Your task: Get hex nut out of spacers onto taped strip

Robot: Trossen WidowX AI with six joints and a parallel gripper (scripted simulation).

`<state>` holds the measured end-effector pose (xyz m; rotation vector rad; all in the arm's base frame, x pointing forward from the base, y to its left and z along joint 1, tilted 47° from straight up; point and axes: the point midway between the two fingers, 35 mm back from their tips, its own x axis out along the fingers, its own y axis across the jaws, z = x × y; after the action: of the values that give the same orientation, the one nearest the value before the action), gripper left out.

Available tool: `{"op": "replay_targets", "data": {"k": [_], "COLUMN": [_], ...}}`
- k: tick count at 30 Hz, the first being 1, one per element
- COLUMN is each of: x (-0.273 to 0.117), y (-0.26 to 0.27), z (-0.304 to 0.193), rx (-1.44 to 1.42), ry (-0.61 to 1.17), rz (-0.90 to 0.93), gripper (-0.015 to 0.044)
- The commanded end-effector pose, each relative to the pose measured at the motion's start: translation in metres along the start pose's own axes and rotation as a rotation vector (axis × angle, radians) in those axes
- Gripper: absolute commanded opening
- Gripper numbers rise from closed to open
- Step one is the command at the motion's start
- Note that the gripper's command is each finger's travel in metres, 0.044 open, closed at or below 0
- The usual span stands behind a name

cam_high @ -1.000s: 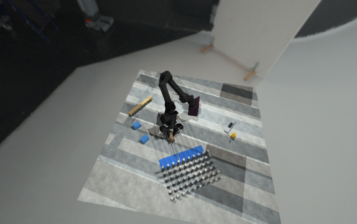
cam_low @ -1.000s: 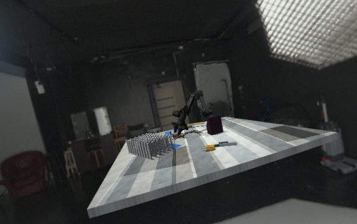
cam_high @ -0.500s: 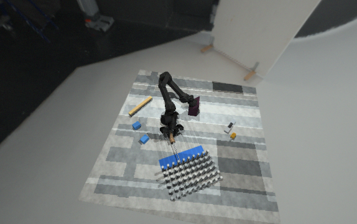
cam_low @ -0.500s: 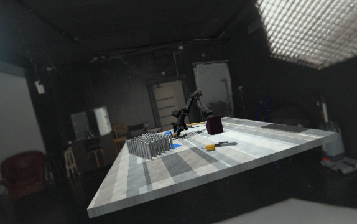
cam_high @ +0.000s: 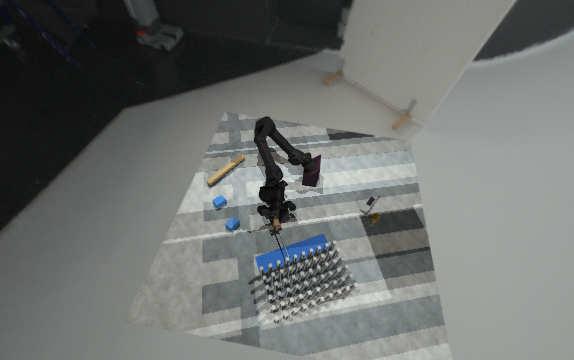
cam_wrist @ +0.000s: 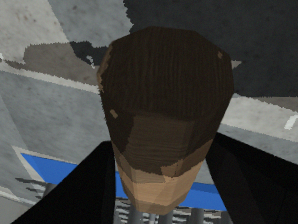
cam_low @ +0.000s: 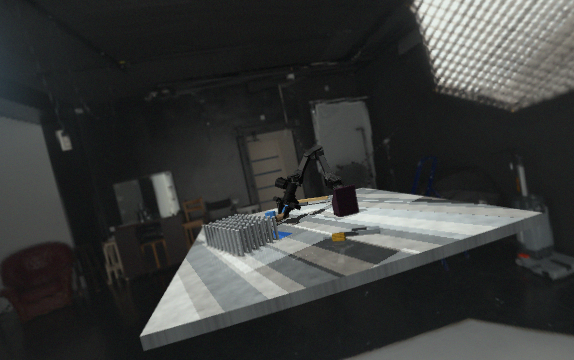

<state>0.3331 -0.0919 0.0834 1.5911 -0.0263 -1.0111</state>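
"What lies at your far left, seen from above?"

"A long yellow wooden bar, slanting on the striped grey worktop. Next come two small blue blocks, an upper one and a lower one, set apart."

"And your hand?"

"My black hand is pinching the brown faceted wooden handle of a tool. Its thin metal shaft slopes over the flat blue strip to the front row of spacers."

"How do those stand?"

"The grey metal spacers are upright, in close rows beside the strip. I can't make out the hex nut, so I can't tell where it is, nor whether my tool's tip touches anything."

"Further right?"

"The dark maroon block at my arm's base, then a small yellow piece near a grey-and-dark item, well apart from the spacers."
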Motion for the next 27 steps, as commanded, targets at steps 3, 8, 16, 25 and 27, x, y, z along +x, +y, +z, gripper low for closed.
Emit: {"op": "replay_targets", "data": {"k": [3, 8, 16, 25, 27], "x": [0.000, 0.002, 0.004, 0.006, 0.007], "y": [0.005, 0.005, 0.005, 0.005, 0.005], "z": [-0.006, -0.009, -0.013, -0.017, -0.018], "rx": [0.006, 0.007, 0.007, 0.007, 0.008], "ry": [0.008, 0.008, 0.008, 0.009, 0.009], "rz": [0.012, 0.012, 0.012, 0.012, 0.012], "gripper": [0.0000, 0.0000, 0.0000, 0.0000, 0.0000]}}
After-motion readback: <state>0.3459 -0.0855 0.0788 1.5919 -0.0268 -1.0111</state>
